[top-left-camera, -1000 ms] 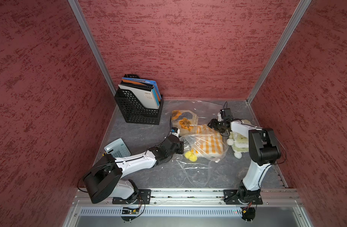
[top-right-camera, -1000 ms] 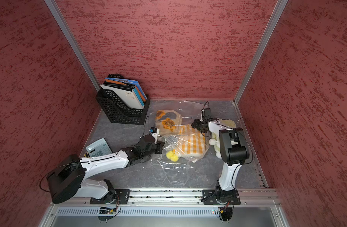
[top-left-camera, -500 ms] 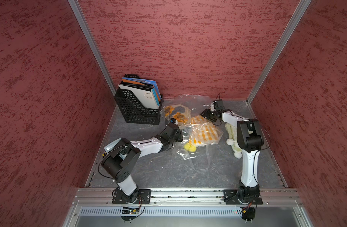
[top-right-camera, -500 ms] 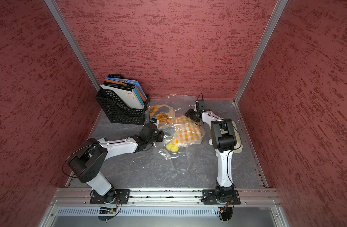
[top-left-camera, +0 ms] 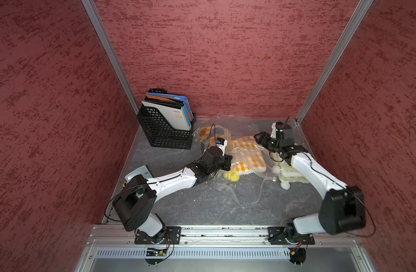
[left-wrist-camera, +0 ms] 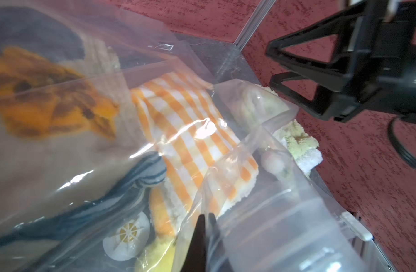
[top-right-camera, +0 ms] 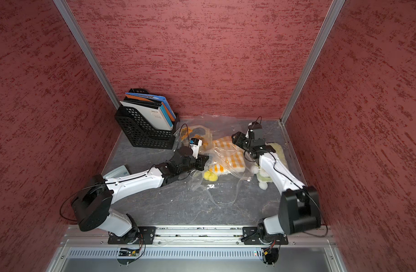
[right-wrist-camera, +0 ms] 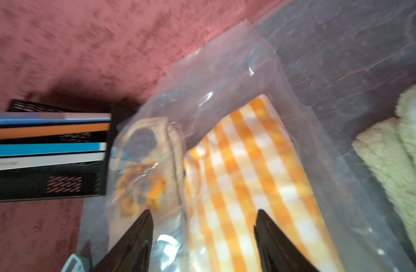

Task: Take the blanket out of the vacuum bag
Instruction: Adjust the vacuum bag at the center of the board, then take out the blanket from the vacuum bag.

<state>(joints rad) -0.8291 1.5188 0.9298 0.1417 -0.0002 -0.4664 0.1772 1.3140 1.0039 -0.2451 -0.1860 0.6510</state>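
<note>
Blanket removal is not yet done: the orange-and-white checked blanket (top-left-camera: 247, 153) lies inside the vacuum bag (top-left-camera: 244, 186), which sprawls across the rear middle of the worktop (top-left-camera: 202, 207), just beside a black file rack (top-left-camera: 164, 131). A second fabric with an orange and dark pattern (left-wrist-camera: 49, 106) sits under the same clear film, though whether it shares one bag I cannot tell. The left gripper (left-wrist-camera: 205, 215) has its fingers together, pinching a fold of the bag's plastic near the round white valve (left-wrist-camera: 127, 235). The right gripper (right-wrist-camera: 203, 212) hovers above the far end of the checked blanket with its fingers apart and nothing between them. The white slider clip (left-wrist-camera: 354, 226) shows at the bag's edge; whether the seal there is open is unclear. A pale green fluffy blanket (top-left-camera: 292, 174) lies under the right arm, apparently outside the bag. By my judgement, the bag is anchored, and what remains is gripping the checked blanket and drawing it out through the mouth.
</note>
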